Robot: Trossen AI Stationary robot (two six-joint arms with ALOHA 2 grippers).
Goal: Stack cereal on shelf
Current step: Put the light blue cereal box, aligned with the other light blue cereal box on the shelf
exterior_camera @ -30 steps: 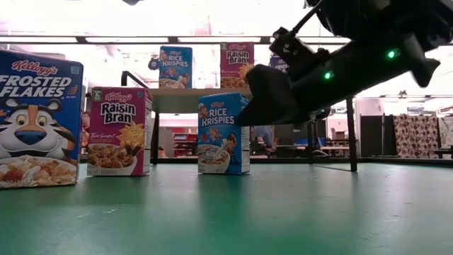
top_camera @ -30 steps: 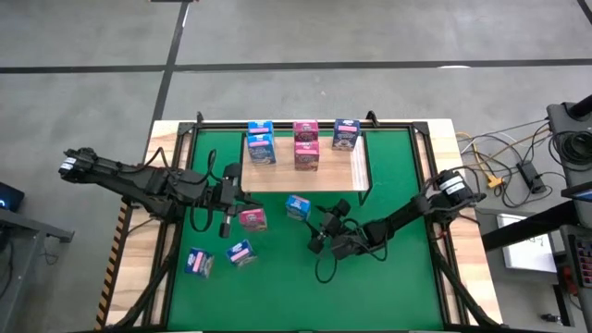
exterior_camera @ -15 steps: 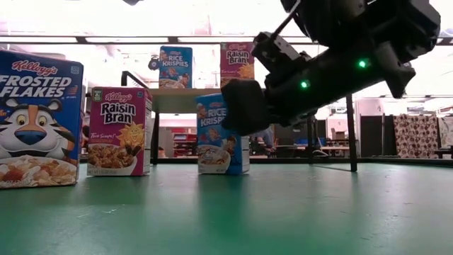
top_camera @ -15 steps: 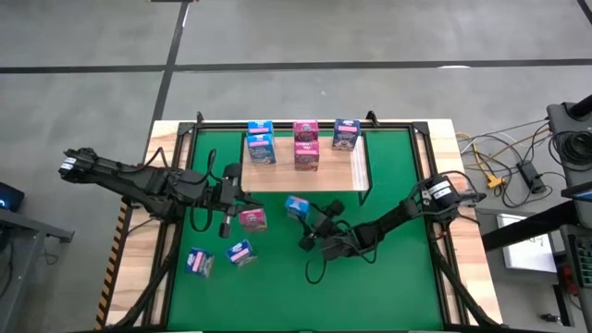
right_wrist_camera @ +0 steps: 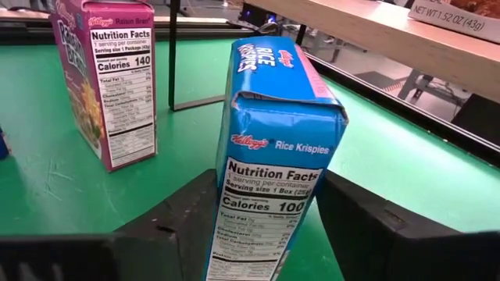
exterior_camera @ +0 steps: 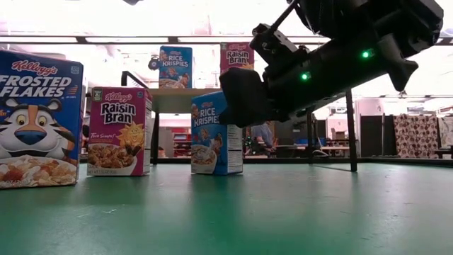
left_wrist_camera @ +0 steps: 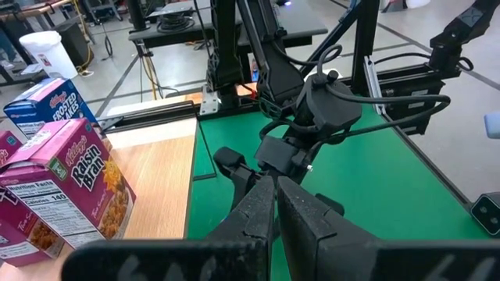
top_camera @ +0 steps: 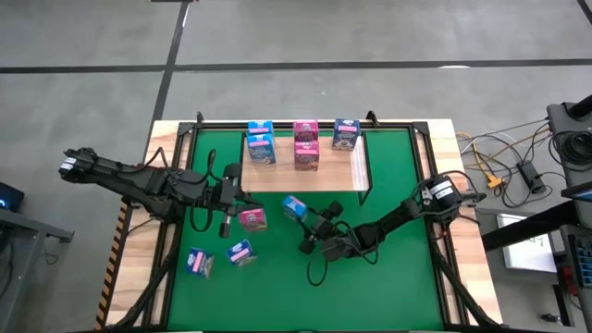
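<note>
Green mat covers the surface (top_camera: 388,277), pale wood showing at its edges, black frame rails around it; grey concrete floor beyond. Low view looks into a bright workshop with a patterned curtain far back.

Flat light-wood shelf with thin black metal frame (top_camera: 328,178) sits at the far middle of the mat. On it: two light blue small cereal boxes (top_camera: 260,141), two pink ones (top_camera: 306,145), one dark blue (top_camera: 345,135).

Off the shelf, on the mat: pink Raisin Bran box (top_camera: 252,218), upright, just beside the left claw; two dark blue Frosted Flakes boxes (top_camera: 197,263) near the front left.

Right claw (top_camera: 305,220) straddles the light blue Rice Krispies carton (right_wrist_camera: 269,148), one finger on each side, close to its side faces; contact not confirmed, and the carton reads slightly tilted in low view, just in front of the shelf.

Left claw (left_wrist_camera: 275,204) closed, holding nothing, hovering left of the shelf's front edge.
</note>
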